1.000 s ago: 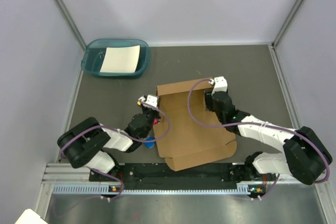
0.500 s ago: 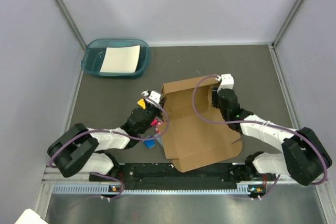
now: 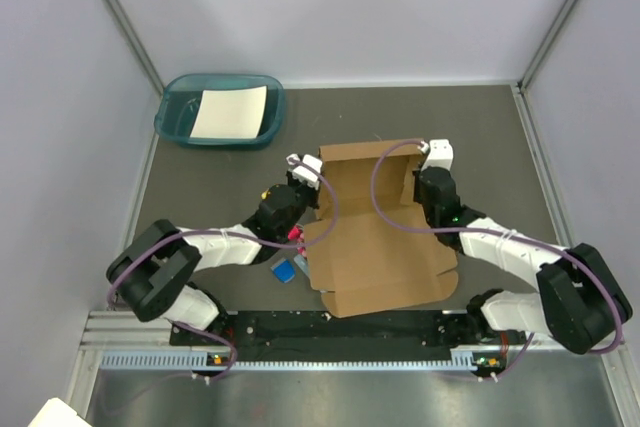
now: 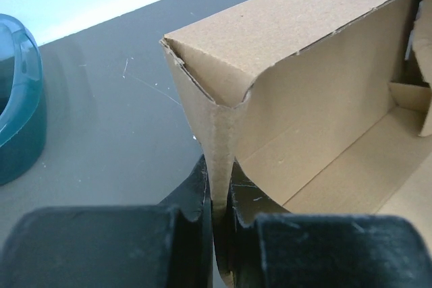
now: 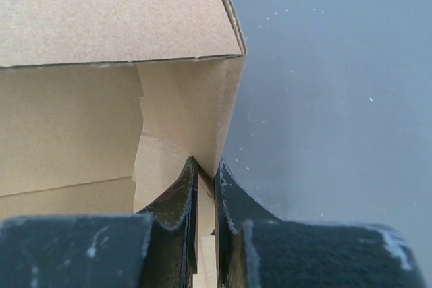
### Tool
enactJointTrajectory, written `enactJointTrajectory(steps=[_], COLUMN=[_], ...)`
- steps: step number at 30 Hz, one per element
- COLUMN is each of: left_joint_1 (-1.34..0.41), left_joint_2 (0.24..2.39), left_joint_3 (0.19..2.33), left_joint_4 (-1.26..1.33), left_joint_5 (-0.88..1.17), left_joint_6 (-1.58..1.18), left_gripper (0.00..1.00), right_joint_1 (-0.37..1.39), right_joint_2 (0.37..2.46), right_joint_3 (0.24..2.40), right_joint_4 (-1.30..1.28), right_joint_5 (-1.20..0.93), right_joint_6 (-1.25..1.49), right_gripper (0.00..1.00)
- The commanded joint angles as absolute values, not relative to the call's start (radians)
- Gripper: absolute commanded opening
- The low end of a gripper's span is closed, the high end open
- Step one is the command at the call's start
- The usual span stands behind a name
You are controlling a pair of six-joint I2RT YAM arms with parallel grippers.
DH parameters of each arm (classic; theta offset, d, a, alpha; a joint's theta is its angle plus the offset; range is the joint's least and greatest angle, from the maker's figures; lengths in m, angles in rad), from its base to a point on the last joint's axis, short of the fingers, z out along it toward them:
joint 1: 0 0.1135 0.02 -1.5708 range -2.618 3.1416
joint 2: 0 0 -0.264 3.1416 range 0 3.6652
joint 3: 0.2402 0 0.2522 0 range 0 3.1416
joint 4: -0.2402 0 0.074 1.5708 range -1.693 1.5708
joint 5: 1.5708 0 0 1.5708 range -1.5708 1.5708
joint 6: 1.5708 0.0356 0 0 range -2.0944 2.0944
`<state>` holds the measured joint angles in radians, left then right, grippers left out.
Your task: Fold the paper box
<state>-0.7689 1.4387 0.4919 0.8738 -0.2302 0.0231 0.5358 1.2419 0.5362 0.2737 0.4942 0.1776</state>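
The paper box (image 3: 375, 247) is plain brown corrugated cardboard and is half formed. Its far wall and two side walls stand up from the floor panel, while the near flaps spread low over the dark table (image 3: 500, 147).

The left gripper (image 4: 217, 190) has its jaws drawn narrow onto the box's left wall. The thin sheet rises upright between them, and just beyond them is the far-left corner, where a folded-over flap shows a ragged die-cut edge.

The right gripper (image 5: 206, 177) pinches the right wall the same way, with the far-right corner just past its fingertips. The box's open interior lies between the two pairs of jaws.
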Motion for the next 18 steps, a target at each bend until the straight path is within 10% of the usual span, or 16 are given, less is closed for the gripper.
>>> enactJointTrajectory(steps=[1,18], left_joint_1=[-0.851,-0.916], left_joint_2=[1.531,1.744], left_joint_3=[0.578,0.690], left_joint_4=[0.738,0.741], left_joint_5=[0.100,-0.403], left_joint_6=[0.029,0.159], left_gripper=[0.00,0.00], right_joint_1=[0.615,0.669], right_joint_2=[1.227,1.192], right_joint_3=[0.545,0.551], right_joint_4=[0.318,0.192], right_joint_5=[0.365,0.506], right_joint_6=[0.230,0.267], right_gripper=[0.00,0.11])
